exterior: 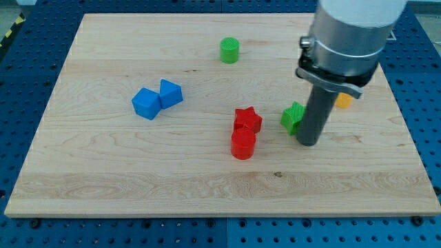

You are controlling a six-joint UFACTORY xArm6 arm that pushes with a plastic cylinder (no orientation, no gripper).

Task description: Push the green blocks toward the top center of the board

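**A:** Green blocks, 2 of them: a green cylinder (229,50) near the worktop's (103,179) top edge, about centre, and a green block (293,116) of unclear shape right of centre, partly behind the rod.

**B:** Where is my tip (308,142)?

**A:** Touching or just beside that block's right side, nearer the bottom edge. No claw here, just a bare rod, so nothing opens or closes.

**B:** Handling?

**A:** Probably light, rigid, quick to slide on smooth wood. Push low on the face toward the bottom-right corner; off-centre contact may spin it. The red star (247,120) and red cylinder (242,145) sit near its left.
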